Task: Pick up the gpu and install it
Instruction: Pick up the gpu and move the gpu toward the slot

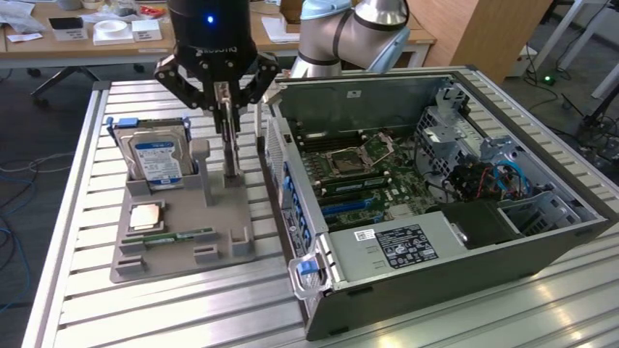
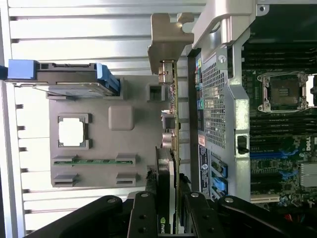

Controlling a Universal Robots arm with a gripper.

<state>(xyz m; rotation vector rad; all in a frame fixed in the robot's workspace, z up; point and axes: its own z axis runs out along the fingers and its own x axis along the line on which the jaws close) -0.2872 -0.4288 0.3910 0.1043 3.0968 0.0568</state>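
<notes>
Between hard drive (image 1: pixel 156 156) and computer case (image 1: pixel 290 190), gripper (image 1: pixel 229 109) clasps gpu (image 1: pixel 230 152).

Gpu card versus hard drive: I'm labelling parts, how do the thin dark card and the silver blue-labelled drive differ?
The thin dark gpu card stands upright, gripped by the black gripper; the silver blue-labelled hard drive stands untouched in blue rails. The card is thinner than the drive. Both sit in the grey holder.

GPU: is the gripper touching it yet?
Yes. In the wrist view the gripper straddles the upright gpu, with its fingers closed on the card.
</notes>
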